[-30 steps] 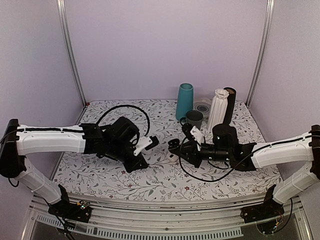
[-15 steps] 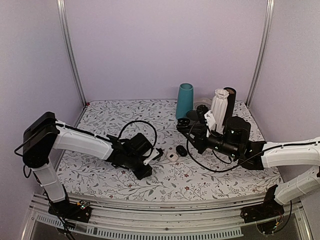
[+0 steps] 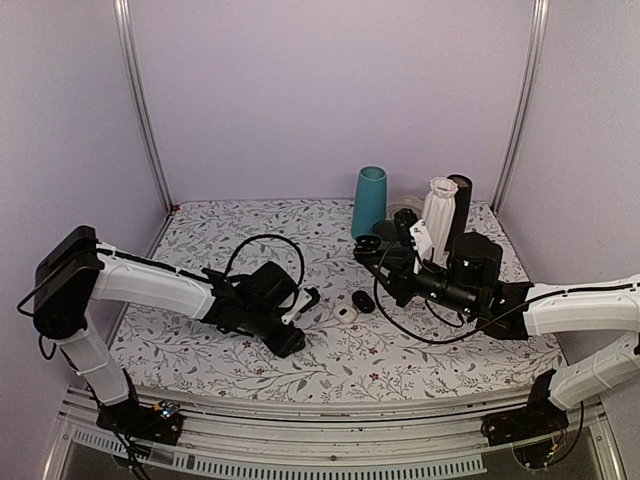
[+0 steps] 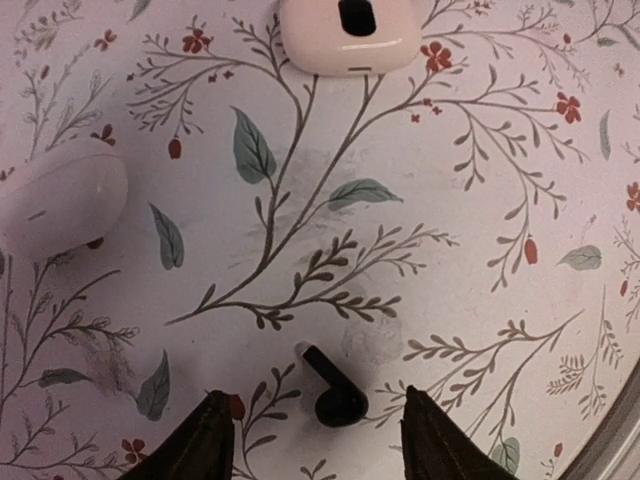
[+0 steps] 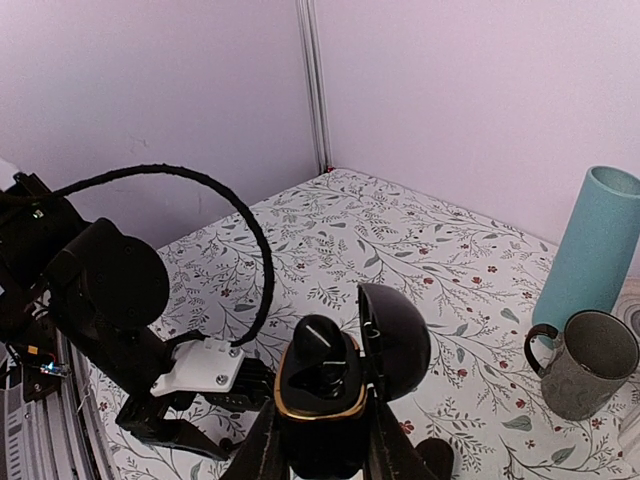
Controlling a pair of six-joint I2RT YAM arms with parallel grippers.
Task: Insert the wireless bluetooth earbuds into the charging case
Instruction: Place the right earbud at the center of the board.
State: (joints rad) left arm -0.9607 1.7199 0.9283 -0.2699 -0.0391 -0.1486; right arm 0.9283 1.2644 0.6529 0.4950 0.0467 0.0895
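One dark earbud (image 4: 336, 394) lies on the flowered table, stem pointing up-left, between the spread fingertips of my left gripper (image 4: 325, 440), which touch nothing. From above, that left gripper (image 3: 307, 299) is low over the table's front part, left of centre. My right gripper (image 5: 322, 445) is shut on the black, gold-rimmed charging case (image 5: 320, 400), held up with its lid (image 5: 398, 335) standing open. Another dark earbud (image 5: 322, 343) sits in the case. From above, the case (image 3: 368, 244) hangs right of centre, over the table's rear part.
A white open case (image 4: 347, 35) and a white oval piece (image 4: 60, 195) lie ahead of the left gripper. A black oval piece (image 3: 363, 301) lies beside the white case (image 3: 345, 313). A grey mug (image 5: 585, 362), teal cylinder (image 3: 369, 202) and white vase (image 3: 436, 215) stand at the back.
My left gripper dropped from mid-air beside the right gripper to the table, then opened; the earbud lies free between its fingers. The right arm carried the case up and back, then held still.
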